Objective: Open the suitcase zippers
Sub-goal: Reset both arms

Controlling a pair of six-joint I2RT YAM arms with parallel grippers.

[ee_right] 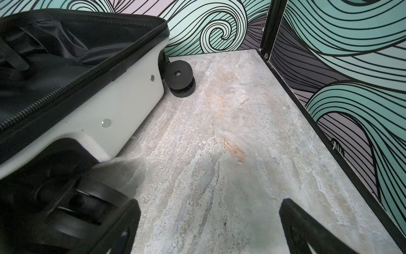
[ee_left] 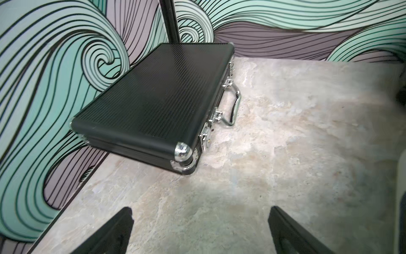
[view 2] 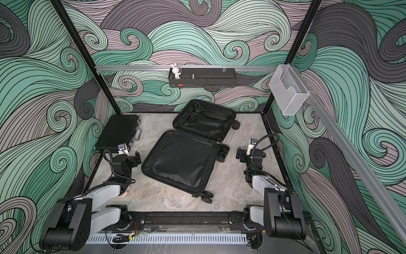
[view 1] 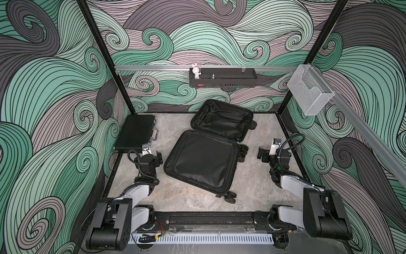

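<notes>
- The counter (view 1: 252,176) is a pale stone-look slab; the suitcase lies at its middle, between the two arms.
- The suitcase (view 1: 202,162) is spread fully open in both top views, black lining up. One half is toward the back wall and the other is nearer the robot, so I judge the unzipping done.
- Its white hard shell looks stiff and, being empty, probably light. It would likely slide on the smooth counter if tugged, so one gripper should brace the shell rim while the other pulls.
- A flat black briefcase (view 1: 135,133) lies closed at the back on the left side, apart from the suitcase and no part of the task.
- The left gripper (ee_left: 201,211) has its jaws spread wide and holds nothing. It sits just beside the near half's left edge and faces the briefcase.
- The right gripper (ee_right: 209,203) is likewise wide open and empty. It is near the wheeled end, touching nothing.
- The zippers (ee_right: 66,84) show as a parted row of black teeth on a soft fabric band along the rim. The pull tab is the place to grip, but I cannot find one.
- A black wheel (ee_right: 179,78) rests on the counter at the far half's corner.
</notes>
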